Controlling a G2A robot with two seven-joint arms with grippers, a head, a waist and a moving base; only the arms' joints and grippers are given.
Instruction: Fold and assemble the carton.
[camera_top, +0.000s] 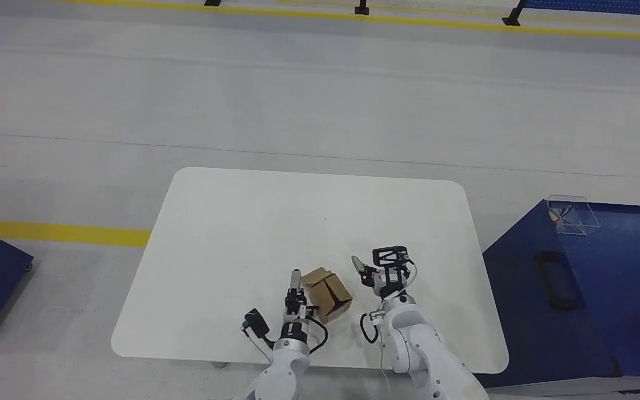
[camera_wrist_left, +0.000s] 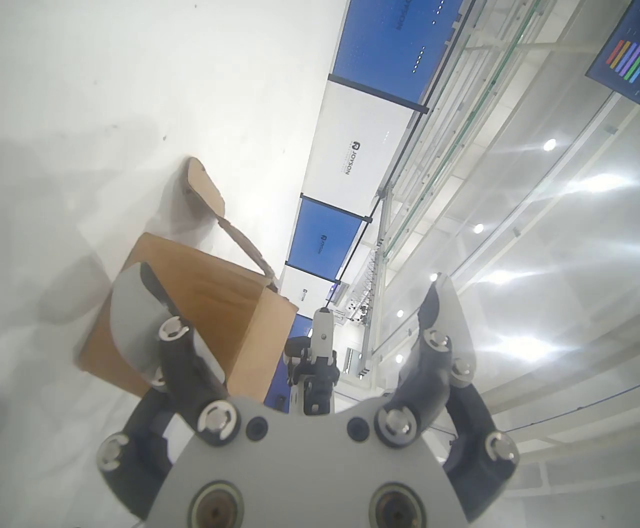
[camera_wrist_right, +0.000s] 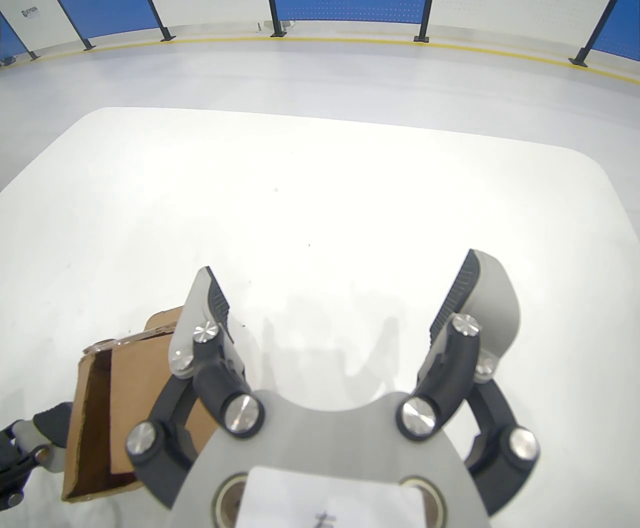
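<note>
Left gripper (camera_wrist_left: 287, 285): jaws spread wide, nothing between them. One finger (camera_wrist_left: 142, 320) lies against or just beside the outer wall of the cardboard carton (camera_wrist_left: 200, 300); contact not confirmed. The carton stands near the front edge of the white table (camera_top: 250, 220), mouth open, one flap (camera_wrist_left: 205, 192) raised. Right gripper (camera_wrist_right: 345, 272), likewise spread and empty, stands off the carton's opposite side; the left is judged nearer

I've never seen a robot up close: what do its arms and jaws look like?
The left arm and right arm are white rounded shells with black cables at the wrists. The jaws are curved silver-grey fingers with ribbed black pads, on black links screwed to a grey plate.
</note>
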